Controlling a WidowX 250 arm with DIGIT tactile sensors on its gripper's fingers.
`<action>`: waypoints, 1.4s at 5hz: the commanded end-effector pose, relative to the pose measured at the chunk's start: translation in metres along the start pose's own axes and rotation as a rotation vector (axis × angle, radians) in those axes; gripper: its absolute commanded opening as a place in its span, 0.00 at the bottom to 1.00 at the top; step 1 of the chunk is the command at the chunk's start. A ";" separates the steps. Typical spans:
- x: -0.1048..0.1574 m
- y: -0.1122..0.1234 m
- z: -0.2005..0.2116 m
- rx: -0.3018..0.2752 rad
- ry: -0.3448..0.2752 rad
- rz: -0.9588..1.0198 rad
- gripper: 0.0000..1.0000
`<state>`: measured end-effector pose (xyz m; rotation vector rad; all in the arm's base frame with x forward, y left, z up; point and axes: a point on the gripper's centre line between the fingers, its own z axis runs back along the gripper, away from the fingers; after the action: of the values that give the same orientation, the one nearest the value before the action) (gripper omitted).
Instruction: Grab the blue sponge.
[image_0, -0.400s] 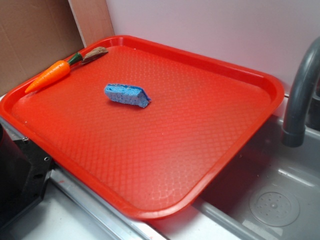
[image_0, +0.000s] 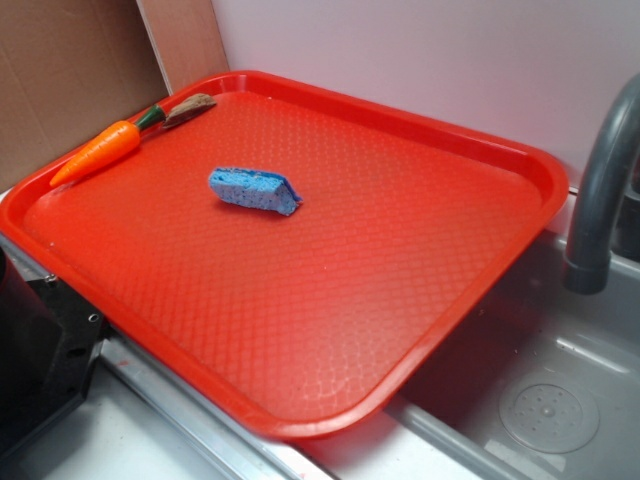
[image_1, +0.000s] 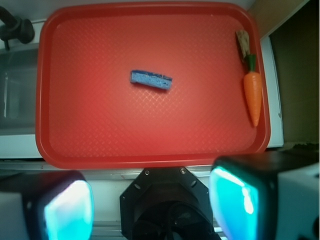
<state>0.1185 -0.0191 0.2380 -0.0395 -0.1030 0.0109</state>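
The gripper (image_1: 150, 207) is seen spread apart, holding nothing, high above the red tray (image_1: 65, 145). The blue sponge (image_1: 151, 79) is found mid-tray, long axis crosswise in the wrist view. A toy carrot (image_1: 253, 91) lies at the right rim.

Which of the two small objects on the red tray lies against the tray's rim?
The orange toy carrot, resting on the red plastic tray's rim; the blue foam sponge lies further in.
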 end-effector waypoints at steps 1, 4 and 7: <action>0.066 -0.003 -0.068 -0.041 0.002 -0.411 1.00; 0.088 -0.007 -0.196 0.090 0.049 -0.908 1.00; 0.069 0.008 -0.205 0.084 0.096 -0.776 0.00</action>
<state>0.2054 -0.0129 0.0356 0.0733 0.0260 -0.7506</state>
